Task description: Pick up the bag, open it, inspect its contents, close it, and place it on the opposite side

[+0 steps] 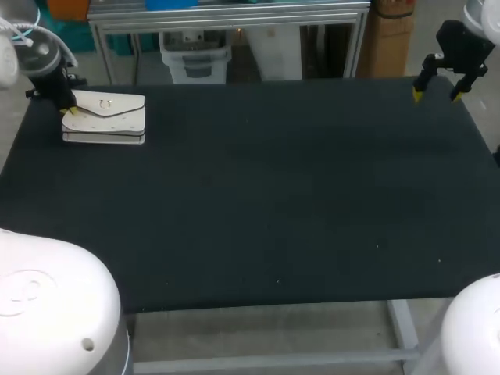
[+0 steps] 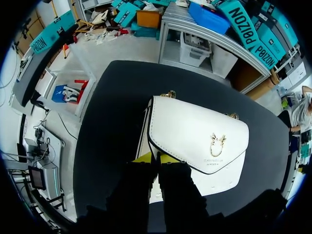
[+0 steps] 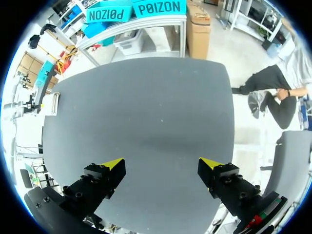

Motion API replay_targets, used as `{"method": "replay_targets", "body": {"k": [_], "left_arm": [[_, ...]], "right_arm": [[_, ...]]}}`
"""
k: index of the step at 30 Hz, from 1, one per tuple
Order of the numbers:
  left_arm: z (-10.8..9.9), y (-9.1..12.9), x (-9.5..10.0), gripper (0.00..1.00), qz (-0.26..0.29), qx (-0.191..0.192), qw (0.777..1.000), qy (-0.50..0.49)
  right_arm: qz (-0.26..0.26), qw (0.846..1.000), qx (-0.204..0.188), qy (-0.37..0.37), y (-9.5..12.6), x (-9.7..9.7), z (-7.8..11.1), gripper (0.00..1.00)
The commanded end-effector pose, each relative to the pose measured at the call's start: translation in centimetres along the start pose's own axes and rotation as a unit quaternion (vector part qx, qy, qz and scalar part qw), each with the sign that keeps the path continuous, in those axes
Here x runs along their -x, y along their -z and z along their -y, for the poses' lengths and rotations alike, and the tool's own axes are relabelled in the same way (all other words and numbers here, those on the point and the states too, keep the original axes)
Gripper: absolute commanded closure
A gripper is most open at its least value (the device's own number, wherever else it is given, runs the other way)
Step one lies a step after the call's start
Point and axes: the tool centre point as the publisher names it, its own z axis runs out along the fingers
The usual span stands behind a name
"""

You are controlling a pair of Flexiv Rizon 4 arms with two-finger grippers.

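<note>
Since the white bag (image 1: 105, 117) lies flat on the far left corner of the black worktop (image 1: 273, 195), with its flap down and its gold clasp (image 2: 217, 145) fastened, the task looks to be at its first step, the pick-up. The left jaws stand at the bag's left end, drawn nearly together. In the left wrist view the dark-edged rim of the flap runs between the two yellow tips, so they appear to be pinched on the bag there (a thin hold, at one end only). The bag rests on the worktop, and nothing shows it lifted.

The right jaws hang above the far right corner, well apart from the bag, spread wide and holding nothing.

The next move probably calls for letting go, because a bag held by one end is likely to tip and hang from that hold. It would still need carrying toward the middle, where the right jaws could reach the flap. Undoing the clasp will likely take both arms.

By count there are one bag, one clasp, a left arm (image 1: 47, 66) and a right arm (image 1: 457, 43), and two pairs of jaws.
</note>
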Motion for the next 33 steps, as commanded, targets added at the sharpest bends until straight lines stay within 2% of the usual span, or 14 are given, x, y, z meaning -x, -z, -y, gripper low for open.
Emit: {"method": "replay_targets", "body": {"k": [1, 5, 13, 14, 15, 16, 24, 31, 33], "left_arm": [[1.1, -0.2, 0.5, 1.00, 0.005, 0.000, 1.000, 0.002], [1.5, -0.3, 0.7, 1.00, 0.007, -0.001, 1.000, -0.001], [0.7, -2.5, 1.8, 1.00, 0.013, 0.029, 0.999, 0.004], [0.7, -2.5, 1.8, 0.91, 0.015, 0.030, 0.999, 0.005], [0.7, -2.6, 1.9, 0.36, 0.016, 0.031, 0.999, 0.008], [0.7, -2.6, 2.0, 0.00, 0.014, 0.032, 0.999, 0.012], [-0.8, 0.3, 1.9, 0.00, 0.005, 0.014, 1.000, 0.025], [-3.7, 3.7, 0.9, 0.00, 0.020, 0.022, 0.999, 0.041], [-4.5, 4.7, 0.5, 0.00, 0.008, 0.029, 0.999, 0.036]], "right_arm": [[0.002, 1.000, -0.004, -0.002, -0.1, -0.1, -0.3, 0.00], [0.003, 1.000, -0.004, -0.003, -0.2, -0.2, -0.5, 0.00], [0.001, 1.000, -0.007, -0.004, -0.7, -0.4, -0.7, 0.00], [0.002, 1.000, -0.008, -0.004, -0.7, -0.4, -0.7, 0.00], [0.002, 1.000, -0.008, -0.004, -0.7, -0.4, -0.7, 0.00], [0.003, 1.000, -0.007, -0.004, -0.6, -0.4, -0.7, 0.00], [0.002, 1.000, -0.002, -0.004, -0.5, -0.5, -0.6, 0.00], [0.005, 1.000, 0.002, 0.002, -0.1, -0.7, -0.1, 0.00], [0.007, 1.000, 0.003, 0.003, 0.1, -0.8, 0.0, 0.00]]}}
